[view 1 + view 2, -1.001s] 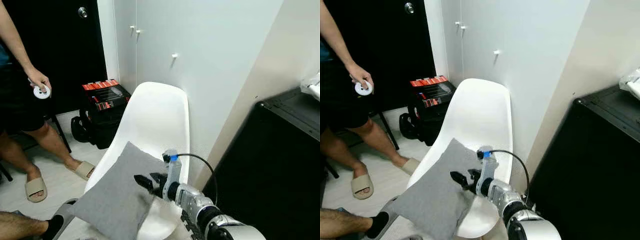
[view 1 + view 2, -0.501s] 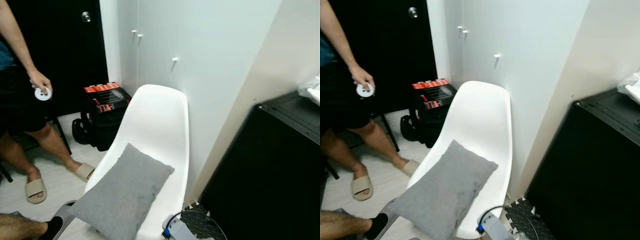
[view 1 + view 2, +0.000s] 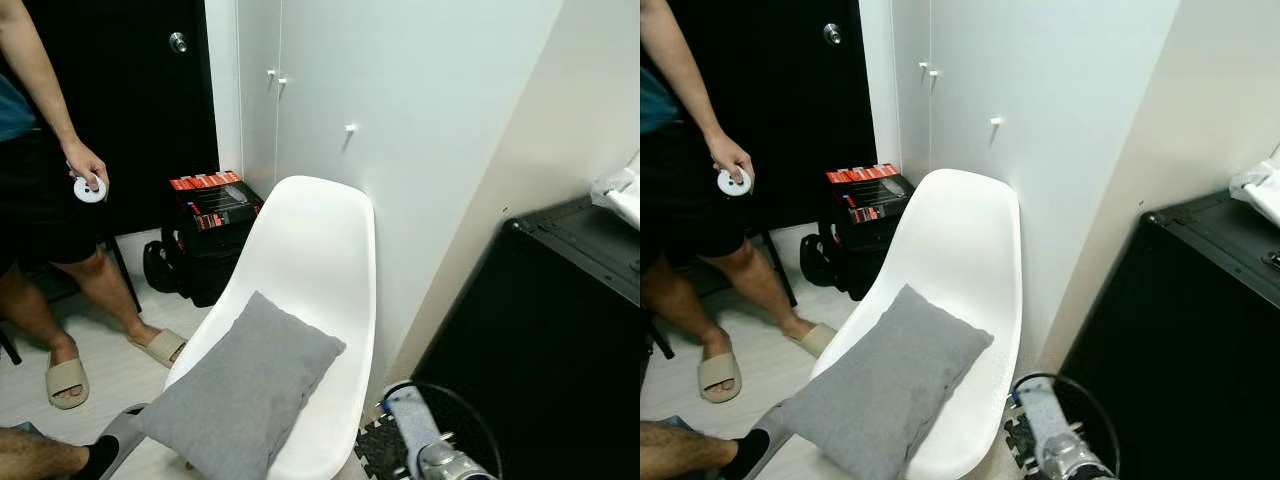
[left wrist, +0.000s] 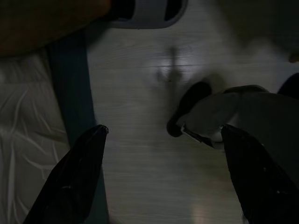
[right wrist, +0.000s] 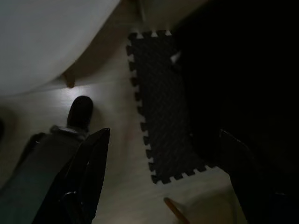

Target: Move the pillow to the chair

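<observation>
Resting on the seat of the white chair (image 3: 310,250), the grey pillow (image 3: 240,385) overhangs the front edge; risk: it slides off if bumped; right hand (image 5: 163,186) and left hand (image 4: 161,177) hang over the floor, fingers apart, holding nothing; person's hand (image 3: 88,170) nearby.

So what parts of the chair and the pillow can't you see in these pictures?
- Chair legs: the head views cut them off at the bottom edge, and the seat covers them.
- Pillow: its lower corner runs off the bottom edge in the left eye view.
- Seat under the pillow: hidden by the pillow itself.
- Right wrist view: the chair's white underside is dim; only part of its leg shows.
</observation>
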`<state>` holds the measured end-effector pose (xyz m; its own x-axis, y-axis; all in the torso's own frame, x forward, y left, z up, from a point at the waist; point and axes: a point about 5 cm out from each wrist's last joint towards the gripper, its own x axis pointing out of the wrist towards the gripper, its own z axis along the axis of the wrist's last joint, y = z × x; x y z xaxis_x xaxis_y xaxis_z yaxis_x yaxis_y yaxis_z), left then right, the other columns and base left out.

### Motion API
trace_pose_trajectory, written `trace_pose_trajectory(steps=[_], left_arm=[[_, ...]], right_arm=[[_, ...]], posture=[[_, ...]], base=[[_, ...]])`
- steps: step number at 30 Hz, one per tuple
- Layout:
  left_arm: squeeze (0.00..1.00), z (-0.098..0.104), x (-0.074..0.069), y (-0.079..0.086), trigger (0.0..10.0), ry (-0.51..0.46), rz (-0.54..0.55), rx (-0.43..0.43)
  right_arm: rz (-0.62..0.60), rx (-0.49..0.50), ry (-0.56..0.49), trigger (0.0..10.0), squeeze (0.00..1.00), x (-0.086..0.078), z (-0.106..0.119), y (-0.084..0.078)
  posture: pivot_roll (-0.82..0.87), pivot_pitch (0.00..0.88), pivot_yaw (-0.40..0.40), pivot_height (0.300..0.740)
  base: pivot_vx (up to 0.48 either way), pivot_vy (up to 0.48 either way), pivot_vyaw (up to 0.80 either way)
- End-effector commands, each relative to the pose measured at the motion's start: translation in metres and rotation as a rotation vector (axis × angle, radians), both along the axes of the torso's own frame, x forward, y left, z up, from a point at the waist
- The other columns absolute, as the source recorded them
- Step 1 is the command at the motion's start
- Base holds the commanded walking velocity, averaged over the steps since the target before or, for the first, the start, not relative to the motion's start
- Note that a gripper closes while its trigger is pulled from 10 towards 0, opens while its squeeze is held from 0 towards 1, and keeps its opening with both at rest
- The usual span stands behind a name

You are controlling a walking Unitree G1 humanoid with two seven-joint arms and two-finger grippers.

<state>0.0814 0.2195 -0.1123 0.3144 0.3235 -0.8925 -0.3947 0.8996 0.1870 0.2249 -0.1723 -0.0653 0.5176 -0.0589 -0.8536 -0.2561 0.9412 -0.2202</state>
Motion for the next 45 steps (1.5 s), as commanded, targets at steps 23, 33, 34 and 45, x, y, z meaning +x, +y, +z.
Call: trace_pose_trajectory(steps=[23,33,34,45], left_arm=[[0.0,0.001,0.019,-0.014,10.0,-0.001,-0.175,-0.035],[0.0,-0.002,0.01,-0.019,10.0,0.022,-0.181,-0.047],[0.0,-0.002,0.01,-0.019,10.0,0.024,-0.18,-0.047],[0.0,-0.002,0.007,-0.017,10.0,0.026,-0.174,-0.045]], right_arm=[[0.028,0.045,0.079,10.0,0.0,-0.033,-0.017,-0.012],[0.101,0.083,0.078,10.0,0.0,-0.035,-0.018,-0.005],[0.102,0.085,0.078,10.0,0.0,-0.035,-0.018,-0.005],[0.128,0.119,0.077,10.0,0.0,-0.036,-0.018,0.001]], posture=[[0.01,0.033,-0.097,0.74],[0.02,0.04,-0.104,0.74],[0.02,0.04,-0.105,0.74],[0.03,0.041,-0.103,0.74]], base=[[-0.221,0.0,0.0],[-0.403,0.0,0.0],[-0.405,0.0,0.0],[-0.403,0.0,0.13]])
